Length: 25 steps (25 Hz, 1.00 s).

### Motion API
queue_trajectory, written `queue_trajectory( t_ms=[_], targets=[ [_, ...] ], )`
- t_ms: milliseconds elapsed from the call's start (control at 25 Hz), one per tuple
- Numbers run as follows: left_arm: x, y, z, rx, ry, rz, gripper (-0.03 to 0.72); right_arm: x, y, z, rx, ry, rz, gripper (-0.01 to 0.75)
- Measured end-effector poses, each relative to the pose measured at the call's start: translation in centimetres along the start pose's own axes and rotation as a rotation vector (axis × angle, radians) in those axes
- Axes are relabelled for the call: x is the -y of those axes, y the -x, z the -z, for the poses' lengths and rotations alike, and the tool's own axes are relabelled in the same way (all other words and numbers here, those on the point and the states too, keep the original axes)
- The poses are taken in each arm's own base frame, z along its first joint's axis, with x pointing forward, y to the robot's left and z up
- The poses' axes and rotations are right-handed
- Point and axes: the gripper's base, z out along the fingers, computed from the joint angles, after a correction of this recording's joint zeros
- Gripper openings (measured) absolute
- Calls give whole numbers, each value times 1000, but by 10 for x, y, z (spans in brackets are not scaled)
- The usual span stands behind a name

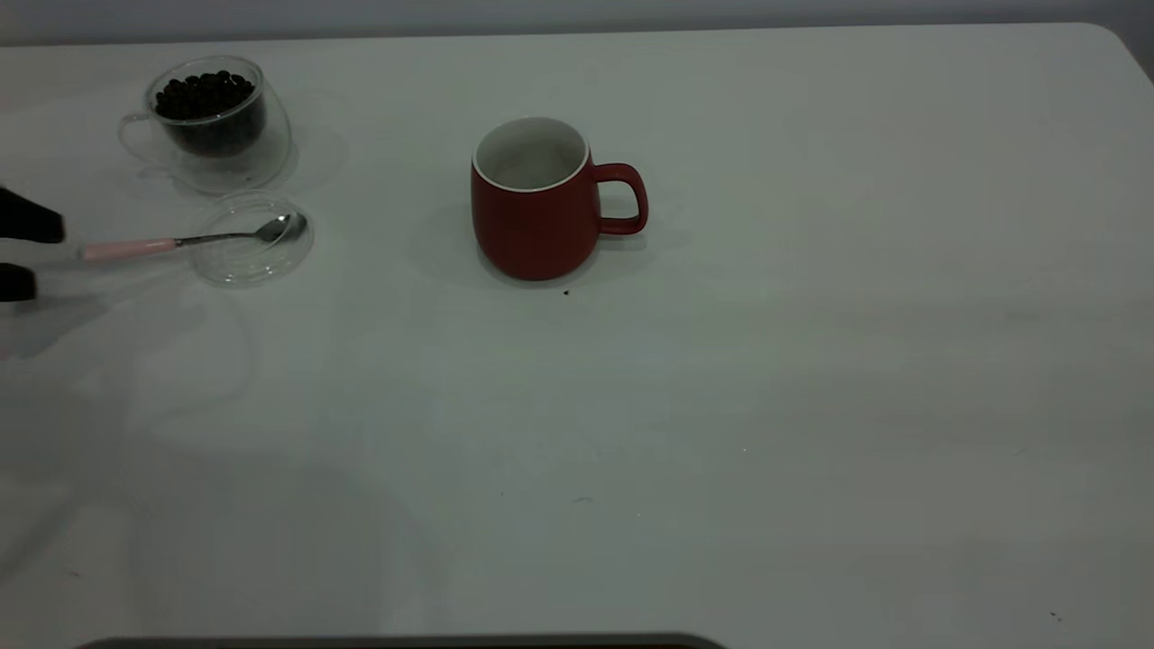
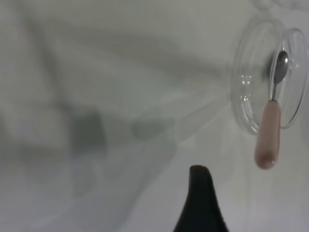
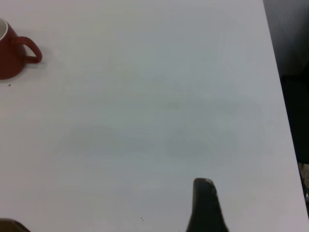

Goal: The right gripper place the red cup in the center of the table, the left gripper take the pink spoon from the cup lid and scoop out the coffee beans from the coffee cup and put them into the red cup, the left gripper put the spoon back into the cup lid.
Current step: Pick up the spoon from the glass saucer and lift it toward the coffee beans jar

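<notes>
The red cup (image 1: 539, 203) stands upright and empty near the middle of the table (image 1: 811, 379), handle to the right; it also shows in the right wrist view (image 3: 12, 53). The coffee cup (image 1: 212, 122) with coffee beans (image 1: 203, 95) stands at the far left. In front of it lies the cup lid (image 1: 255, 240) with the pink spoon (image 1: 131, 249) across it, bowl on the lid, handle pointing left. My left gripper (image 1: 20, 252) is open at the left edge, its fingers just short of the handle's end. The left wrist view shows the spoon (image 2: 268, 137), the lid (image 2: 246, 96) and one finger (image 2: 200, 203). My right gripper (image 3: 108, 220) is open and empty, far right of the red cup.
The table's right edge (image 3: 277, 96) runs close to my right gripper, with dark floor beyond. A tiny dark speck (image 1: 566, 292) lies just in front of the red cup. A dark strip (image 1: 406, 642) shows at the table's near edge.
</notes>
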Motion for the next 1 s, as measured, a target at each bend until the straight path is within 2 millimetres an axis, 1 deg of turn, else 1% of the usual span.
queue_trajectory(
  t_ms=[160,400,560,760,1000],
  targets=[
    [5,-1,-15,-4,-14,-17,618,0,0,0,0,0,-6,557],
    [1,-7,-35,-17,-18,20,604,0,0,0,0,0,0,557],
    [5,-8,-47,-16,-17,-5,595,0,0,0,0,0,0,557],
    [8,-2,-48,53,-34,9,595,0,0,0,0,0,0,557],
    [8,-1,-48,65,-37,19,595,0,0,0,0,0,0,557]
  ],
)
